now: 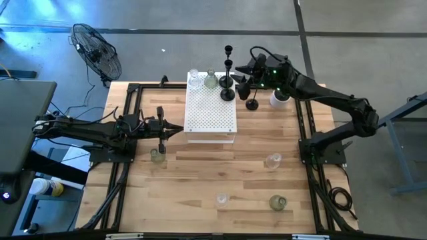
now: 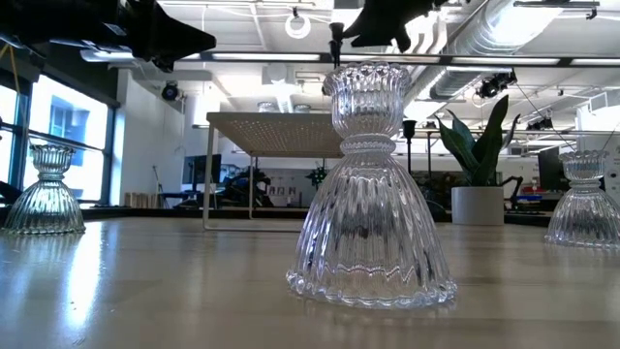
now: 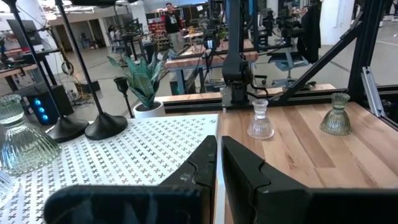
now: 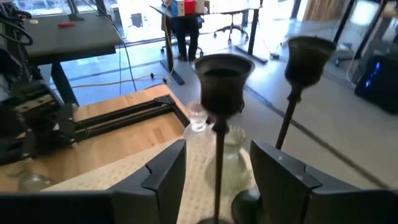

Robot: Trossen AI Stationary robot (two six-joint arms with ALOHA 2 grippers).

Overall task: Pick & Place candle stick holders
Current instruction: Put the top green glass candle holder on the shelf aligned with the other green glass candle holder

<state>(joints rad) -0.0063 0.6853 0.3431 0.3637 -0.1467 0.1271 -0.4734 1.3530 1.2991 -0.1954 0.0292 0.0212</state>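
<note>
Grey concrete floor [image 1: 200, 17] crossed by dark seams. Black standing fan [image 1: 97, 50] beside the pale wooden surface [image 1: 220, 170]. Dark desk [image 1: 23, 127] at one side. Beyond: white ceiling with exposed ducts [image 2: 504, 29] and strip lights, tall windows [image 2: 58, 145], other workbenches [image 3: 199, 59], a person [image 3: 169, 22] standing far off.

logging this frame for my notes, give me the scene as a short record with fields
surface: wooden table
white perforated box: carries two black holders, two glass holders at its far edge
black candle stick holder: stem just beyond the right gripper's open fingers
right gripper: over the box's far right corner
left gripper: shut, at the box's left edge
glass holders off the box: four on the table
plant in white pot: right of the box
</note>
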